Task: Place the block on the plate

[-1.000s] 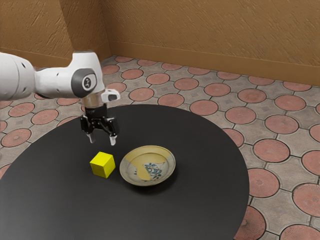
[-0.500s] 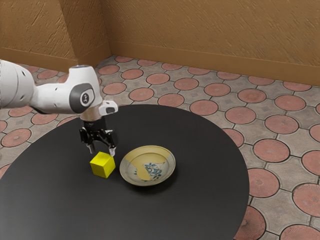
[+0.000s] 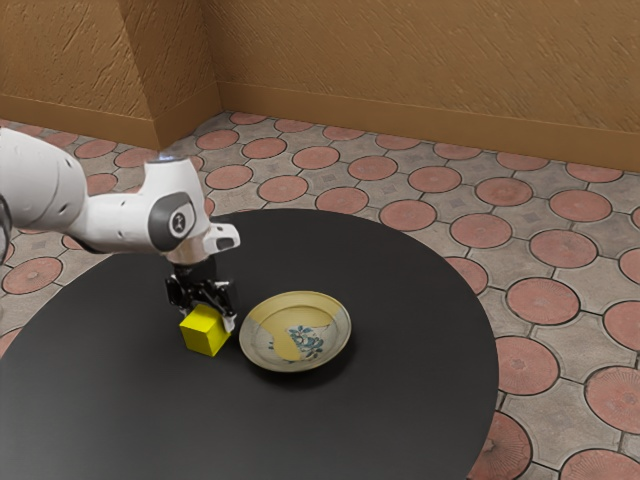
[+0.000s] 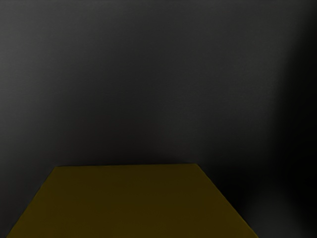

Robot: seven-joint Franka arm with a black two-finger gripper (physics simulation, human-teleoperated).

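Block [image 3: 204, 335] seen resting on the bench [image 3: 330, 430], just beside the plate [image 3: 295, 332]. Since the last frames, the pincer [image 3: 209, 318] has been lowered to block height; neither block nor plate has been shifted. Approach judged nearly complete, lift and transfer still to be done. Whether the block is grasped cannot be told. Exterior view: plate and its spacing given. Wrist view: block's far edge found nearly square to the camera.
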